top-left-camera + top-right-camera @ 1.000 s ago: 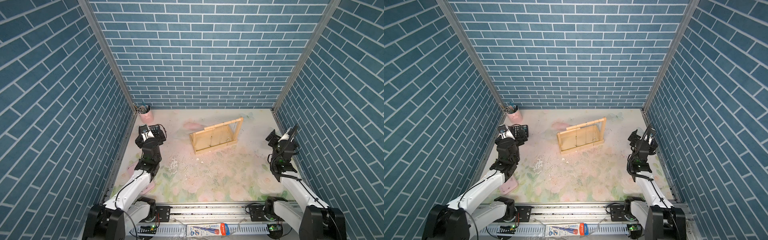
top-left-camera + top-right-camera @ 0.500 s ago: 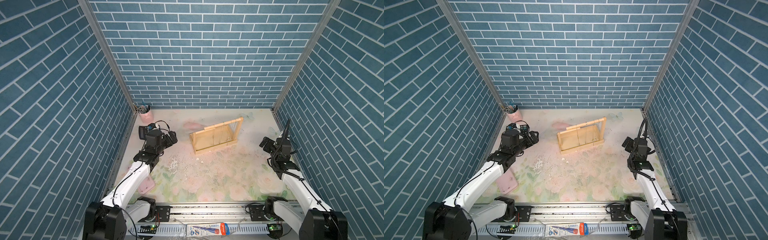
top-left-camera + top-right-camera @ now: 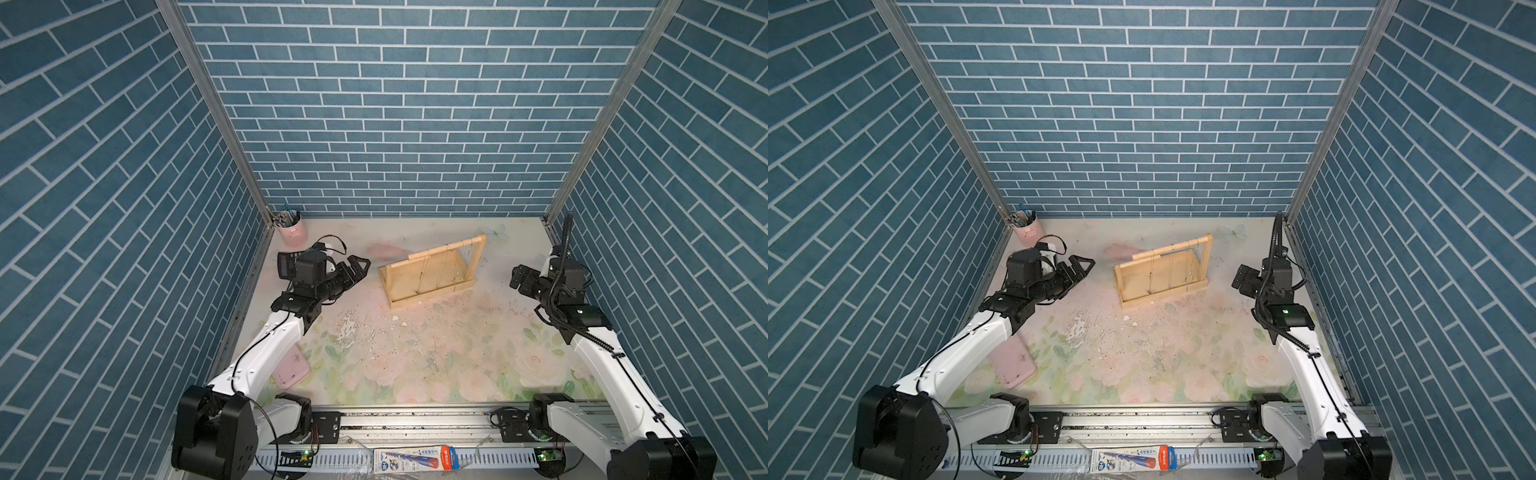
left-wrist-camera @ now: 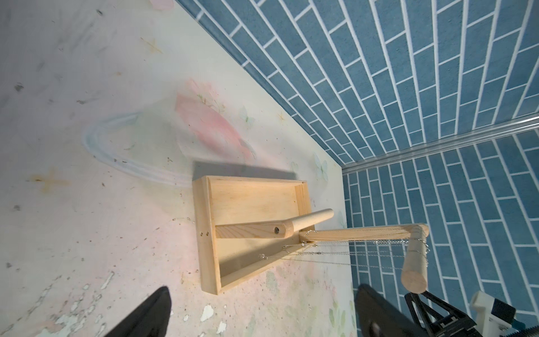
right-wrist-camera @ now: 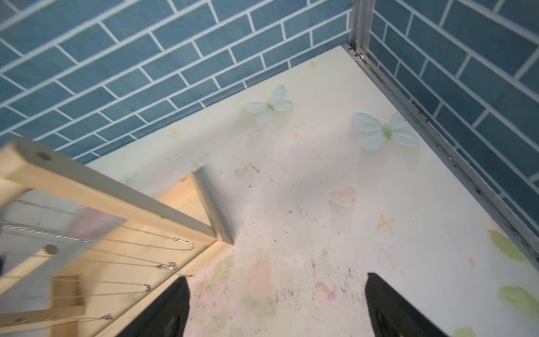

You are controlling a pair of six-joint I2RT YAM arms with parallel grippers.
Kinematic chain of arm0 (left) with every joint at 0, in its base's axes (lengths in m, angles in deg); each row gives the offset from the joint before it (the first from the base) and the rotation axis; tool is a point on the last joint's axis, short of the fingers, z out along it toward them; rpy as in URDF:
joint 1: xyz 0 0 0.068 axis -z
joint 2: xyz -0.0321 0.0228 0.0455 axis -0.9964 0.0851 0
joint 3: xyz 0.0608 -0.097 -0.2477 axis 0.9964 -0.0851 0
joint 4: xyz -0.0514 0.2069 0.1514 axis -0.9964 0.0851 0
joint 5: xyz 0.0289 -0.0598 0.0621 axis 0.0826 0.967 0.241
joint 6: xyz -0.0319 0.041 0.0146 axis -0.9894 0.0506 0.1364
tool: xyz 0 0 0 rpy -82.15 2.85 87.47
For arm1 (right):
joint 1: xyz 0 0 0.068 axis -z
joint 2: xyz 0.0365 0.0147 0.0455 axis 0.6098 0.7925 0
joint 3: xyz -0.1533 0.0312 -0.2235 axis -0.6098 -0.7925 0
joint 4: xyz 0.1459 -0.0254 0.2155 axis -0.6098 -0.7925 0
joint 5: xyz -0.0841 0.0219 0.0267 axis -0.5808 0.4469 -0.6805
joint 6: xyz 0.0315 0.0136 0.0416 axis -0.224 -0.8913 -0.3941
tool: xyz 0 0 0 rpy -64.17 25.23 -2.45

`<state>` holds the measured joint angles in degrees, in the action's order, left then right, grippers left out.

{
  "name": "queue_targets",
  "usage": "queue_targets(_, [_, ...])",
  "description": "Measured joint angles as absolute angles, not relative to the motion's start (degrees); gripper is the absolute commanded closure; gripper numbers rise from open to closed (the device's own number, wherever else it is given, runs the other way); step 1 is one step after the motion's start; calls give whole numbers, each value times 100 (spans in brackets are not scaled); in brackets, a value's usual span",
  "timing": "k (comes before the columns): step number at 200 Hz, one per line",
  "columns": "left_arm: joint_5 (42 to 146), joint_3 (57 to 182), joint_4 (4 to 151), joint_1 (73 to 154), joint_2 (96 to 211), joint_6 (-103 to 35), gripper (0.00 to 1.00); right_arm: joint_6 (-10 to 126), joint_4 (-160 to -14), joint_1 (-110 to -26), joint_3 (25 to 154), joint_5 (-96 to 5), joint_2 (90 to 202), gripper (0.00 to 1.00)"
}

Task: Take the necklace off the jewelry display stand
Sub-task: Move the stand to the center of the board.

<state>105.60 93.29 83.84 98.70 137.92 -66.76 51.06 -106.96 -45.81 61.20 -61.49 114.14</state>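
Because the necklace (image 4: 388, 242) hangs close beside others on the bar (image 4: 358, 233) of the jewelry display stand (image 3: 432, 295), at the back centre of the table (image 3: 457, 353), a grasp may snag the neighbours or tip the stand. The left gripper (image 3: 359, 268) and right gripper (image 3: 517, 279) are both spread wide, holding nothing. The tray (image 4: 253, 201) of the stand looks bare; the pink cup (image 3: 293, 237) holds pens (image 3: 286, 216).

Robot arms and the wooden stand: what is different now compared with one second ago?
The left gripper swung down from an upright pose and now points toward the pale wooden jewelry display stand. The right gripper also came down and turned toward it. Both are open and hold nothing. The stand, its thin silver necklaces and the pink pen cup stayed in place.
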Motion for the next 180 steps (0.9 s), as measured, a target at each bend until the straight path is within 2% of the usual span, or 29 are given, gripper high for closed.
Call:
queue_targets(43, [10963,10160,8403,10165,14078,-6932,1,5200,-11114,-5470,7219,-6016,11593,21])
queue_targets(90, [11185,11015,8392,10617,14603,-7065,1,5336,-11402,-6403,8196,-5813,12404,29])
queue_targets(134, [10897,10217,7717,10948,14380,-7480,1,5476,-11155,-7140,8128,-5590,12782,35])
queue_targets(180, [10606,9563,6989,11210,14275,-7970,1,5598,-10574,-7479,7807,-5037,13191,42])
